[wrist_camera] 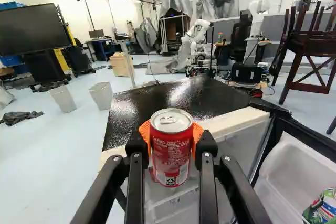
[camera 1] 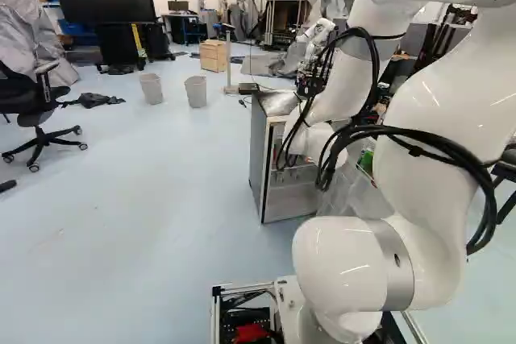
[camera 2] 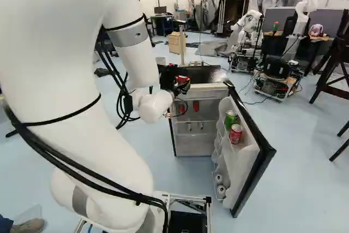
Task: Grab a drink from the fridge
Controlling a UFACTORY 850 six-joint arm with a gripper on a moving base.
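One fridge [camera 2: 206, 87] stands ahead of you, its door [camera 2: 252, 162] hanging open. Your gripper [wrist_camera: 170, 131] pinches the red can [wrist_camera: 170, 153] by the fridge's front top edge [wrist_camera: 231, 123]; lower it carelessly and that edge could knock it loose.

A red can [wrist_camera: 171, 148] is gripped between the orange pads [wrist_camera: 145, 131] of the gripper [wrist_camera: 171, 142]. Beyond the can, the fridge's black top [wrist_camera: 152, 100] is seen.

arm [camera 2: 65, 69] raised, bent, reaching ahead; 2 jaws clamped
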